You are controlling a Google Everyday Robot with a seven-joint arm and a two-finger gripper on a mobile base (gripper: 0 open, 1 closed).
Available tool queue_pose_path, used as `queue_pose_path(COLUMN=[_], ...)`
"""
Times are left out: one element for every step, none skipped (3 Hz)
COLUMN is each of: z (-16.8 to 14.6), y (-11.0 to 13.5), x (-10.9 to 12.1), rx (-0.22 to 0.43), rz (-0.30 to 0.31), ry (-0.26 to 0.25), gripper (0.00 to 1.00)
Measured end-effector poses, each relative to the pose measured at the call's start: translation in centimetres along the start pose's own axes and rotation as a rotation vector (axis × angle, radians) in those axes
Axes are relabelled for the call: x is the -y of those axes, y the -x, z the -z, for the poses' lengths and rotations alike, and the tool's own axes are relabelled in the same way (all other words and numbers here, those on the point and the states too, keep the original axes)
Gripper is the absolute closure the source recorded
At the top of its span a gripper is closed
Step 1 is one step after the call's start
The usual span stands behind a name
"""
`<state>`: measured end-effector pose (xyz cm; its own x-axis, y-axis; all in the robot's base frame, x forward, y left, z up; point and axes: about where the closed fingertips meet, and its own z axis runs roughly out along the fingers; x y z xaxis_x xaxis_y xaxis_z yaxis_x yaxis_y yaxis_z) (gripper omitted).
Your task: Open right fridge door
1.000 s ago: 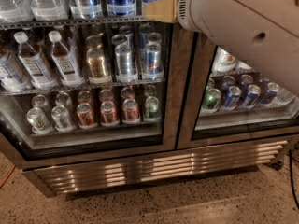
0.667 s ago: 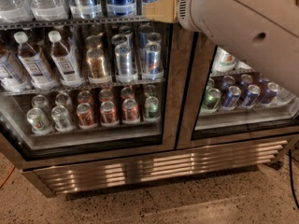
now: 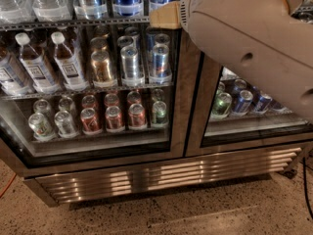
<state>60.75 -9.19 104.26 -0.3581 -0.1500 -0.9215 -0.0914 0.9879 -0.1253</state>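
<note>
Camera view puts our beige arm nearest, filling the upper right. Its tan end, the gripper, sits at top centre. We cannot tell whether it is apart or together, but it is not clamped on anything.

Well below the gripper lies the speckled floor. Above that runs the slatted steel grille of the fridge base.

Below and to the right of the gripper stands the right fridge door, shut, its brushed frame flush beside the left door with a dark seam between them. The arm covers its upper part.

Behind its glass, down and right of the gripper, tilted silver, green and blue cans show. Left of the gripper, behind the left door, we see white-capped bottles, with red-orange cans on the shelf beneath.
</note>
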Motion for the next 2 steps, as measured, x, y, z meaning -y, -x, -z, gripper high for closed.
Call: queue_pose_path(z=[0.3,2.2], y=[0.0,-1.4], x=[-0.7,-2.0], rx=[0.004,0.013], rz=[0.003,0.031], ry=[0.022,0.086], gripper=[0.0,0.0])
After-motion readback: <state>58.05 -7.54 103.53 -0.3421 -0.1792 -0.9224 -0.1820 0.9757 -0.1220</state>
